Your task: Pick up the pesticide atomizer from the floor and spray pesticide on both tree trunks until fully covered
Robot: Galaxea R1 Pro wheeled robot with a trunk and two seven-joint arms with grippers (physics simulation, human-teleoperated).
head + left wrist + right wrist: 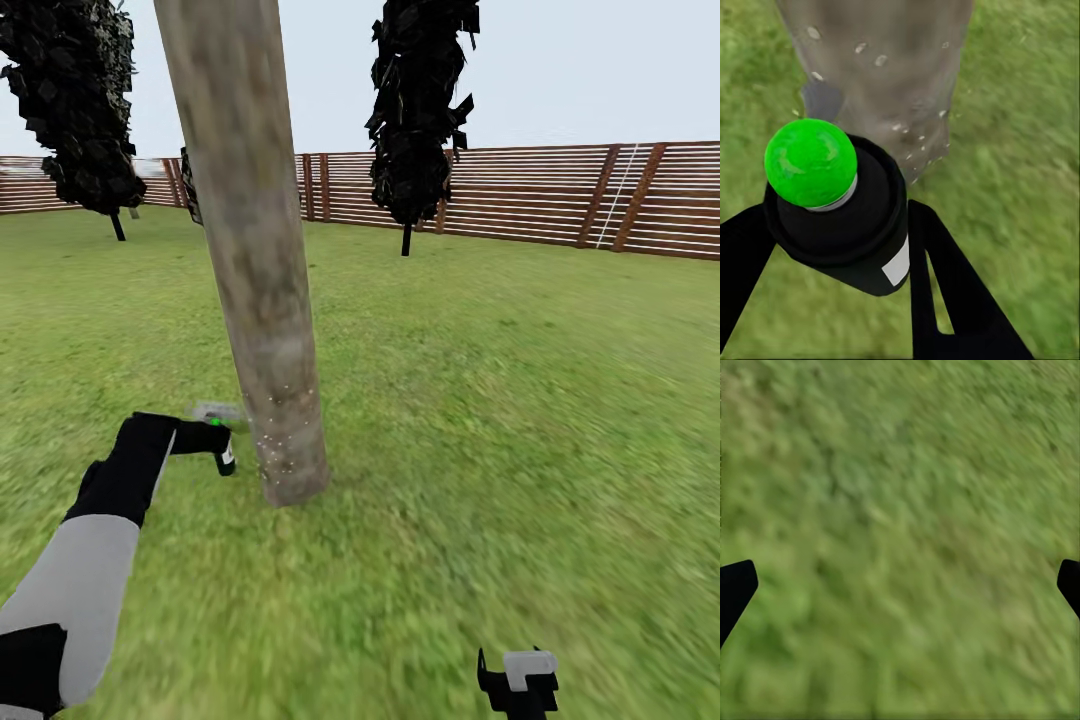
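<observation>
Right gripper (pixel 520 680): nearest, low right, fingers spread over bare lawn (pixel 900 525).
Left gripper (pixel 205 437): pinching my pesticide atomizer (pixel 844 217), green cap up, just left of the tree trunk (pixel 262 330).
Pesticide (pixel 275 435): white specks on the trunk's base only.
Advice: I judge raising the nozzle steadily, then circling the trunk, covers best.
Fence (pixel 520 195): far.

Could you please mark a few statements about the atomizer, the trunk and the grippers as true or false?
1. The left gripper holds the pesticide atomizer. True.
2. The atomizer has a red cap. False: its cap is green.
3. White specks dot the lower tree trunk. True.
4. The right gripper grips the trunk. False: it is open over the lawn.
5. The atomizer lies on the grass. False: it is held up beside the trunk.
</observation>
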